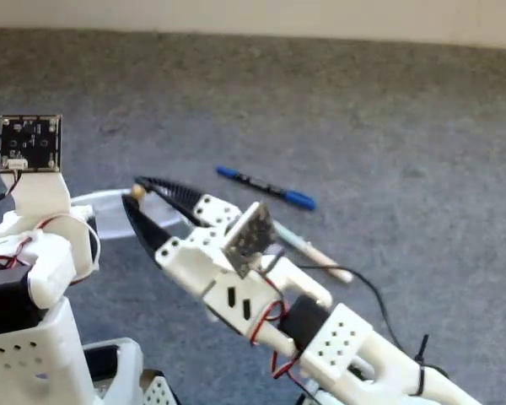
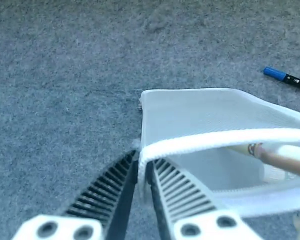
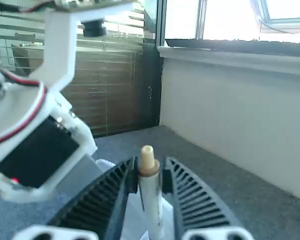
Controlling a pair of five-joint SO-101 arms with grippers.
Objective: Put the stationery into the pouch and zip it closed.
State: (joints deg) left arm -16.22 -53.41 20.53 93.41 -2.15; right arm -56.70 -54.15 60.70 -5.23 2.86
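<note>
My left gripper [image 2: 141, 162] is shut on the rim of the white mesh pouch [image 2: 205, 112], holding its mouth open. The pouch [image 1: 110, 213] lies beside the left arm in the high view. My right gripper [image 1: 135, 194] hangs over the pouch, opening around a white pen with a beige end [image 3: 148, 167]. That beige end [image 2: 277, 161] shows inside the pouch's opening. A blue pen [image 1: 266, 187] lies on the carpet beyond the right arm, and its cap end [image 2: 285, 77] is off to one side of the pouch. Another white pen [image 1: 314, 251] lies by the right arm.
Grey carpet [image 1: 363, 118] covers the surface, open toward the far side. The left arm's body [image 3: 25, 125] stands close beside the right gripper. A wall and window [image 3: 230, 75] rise behind.
</note>
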